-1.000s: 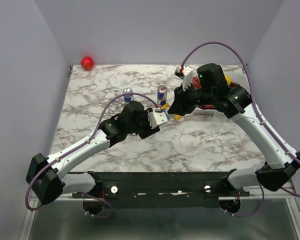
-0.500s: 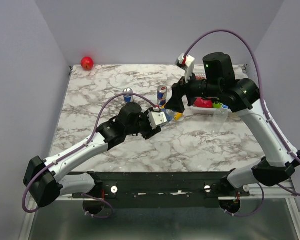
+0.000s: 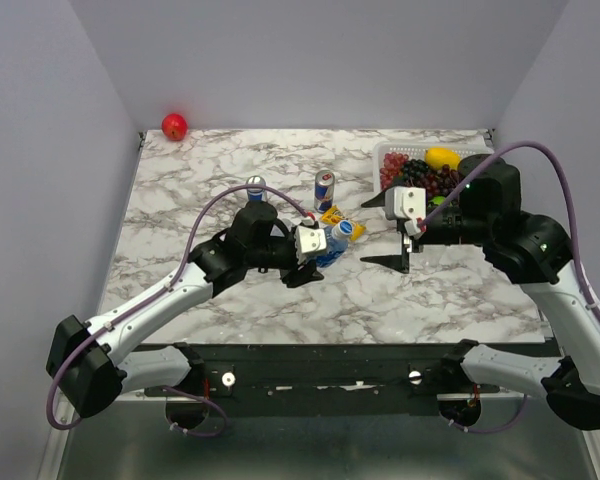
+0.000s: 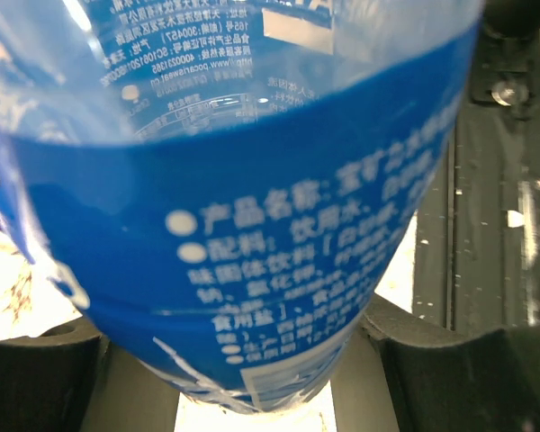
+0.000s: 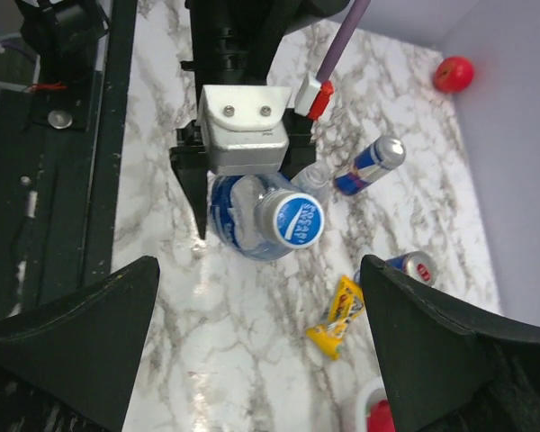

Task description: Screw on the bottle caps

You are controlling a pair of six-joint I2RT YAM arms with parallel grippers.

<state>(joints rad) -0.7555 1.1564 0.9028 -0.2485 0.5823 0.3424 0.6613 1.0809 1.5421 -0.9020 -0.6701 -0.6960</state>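
1. Left claw [image 3: 325, 250]: mine. It is pinching the bottle by its labelled body, one finger on each side. In the left wrist view my fingers [image 4: 36, 378] show only at the lower corners, and the label fills the middle.
2. Bottle [image 3: 332, 243]: clear plastic with a blue label and white print. It is tilted, with its neck pointing toward my right claw. It sits over the middle of the bench, just in front of the packet.
3. Cap [image 3: 347, 229]: blue with a white wave mark, seated on the bottle's neck. I cannot tell how tightly it sits. In the right wrist view it faces the camera.
4. Right claw [image 3: 383, 232]: mine. It is spread wide and holds nothing. It stands near the cap without touching it, and its dark fingers [image 5: 72, 351] sit far apart at the lower corners of its own view.
5. Bench [image 3: 200, 160]: marbled white and grey.
6. Cans [image 3: 324, 188]: two, blue and silver, standing beyond the bottle, apart from each other.
7. Packet [image 3: 332, 215]: yellow, lying flat between the nearer can and the bottle.
8. Basket [image 3: 385, 150]: white, at the far right of the bench. It holds dark grapes, a yellow fruit and something green.
9. Ball [image 3: 174, 126]: red, at the far left corner.
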